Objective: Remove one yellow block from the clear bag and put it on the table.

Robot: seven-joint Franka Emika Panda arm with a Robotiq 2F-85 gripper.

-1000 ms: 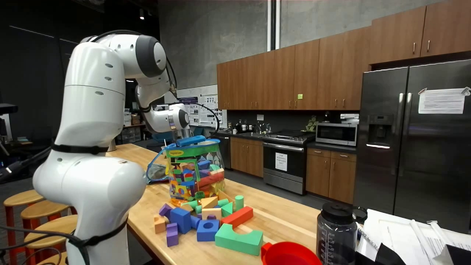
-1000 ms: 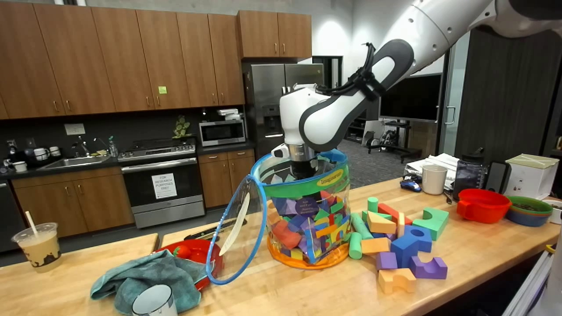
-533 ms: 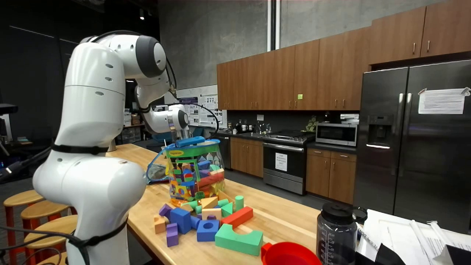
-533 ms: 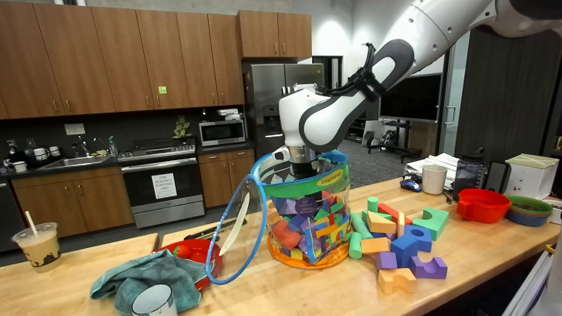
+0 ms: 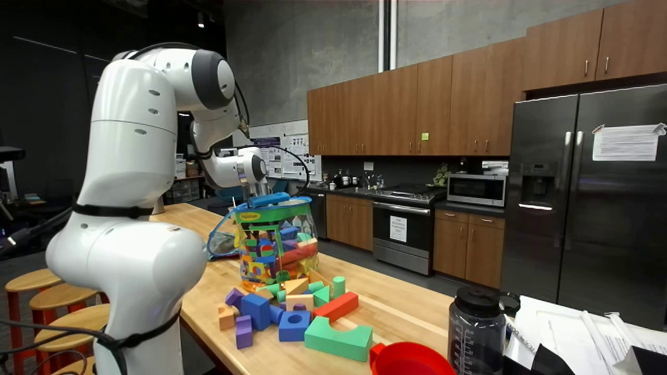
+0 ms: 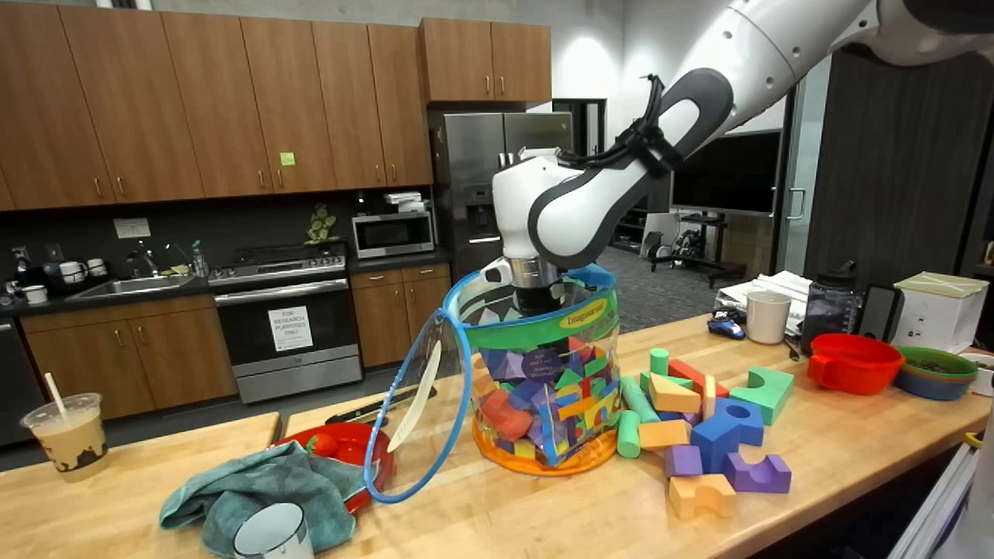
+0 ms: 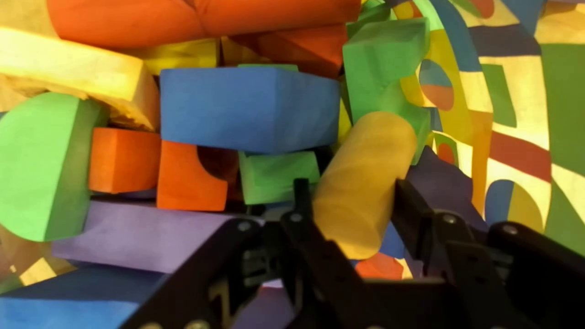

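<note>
The yellow block, a cylinder [image 7: 370, 151], lies tilted among the other blocks inside the clear bag. My gripper [image 7: 351, 185] has reached down into the bag and is shut on this cylinder, with one finger [image 7: 301, 194] against its left side and the other against its right. In both exterior views the clear bag [image 6: 536, 334] stands upright on the table [image 6: 443, 528], its top unzipped and the lid hanging to one side. The bag's wall and rim [image 5: 276, 213] hide my fingers in the exterior views.
Around the held cylinder are a blue block [image 7: 219, 107], a green block [image 7: 384, 59] and a purple block [image 7: 146, 235]. Loose blocks [image 6: 714, 435] lie beside the bag. The lid [image 6: 423, 411] leans near a cloth [image 6: 264, 489]; a red bowl [image 6: 854, 361] stands farther along.
The wrist has shifted very slightly down inside the bag's mouth in an exterior view. The bag and the loose blocks have stayed put.
</note>
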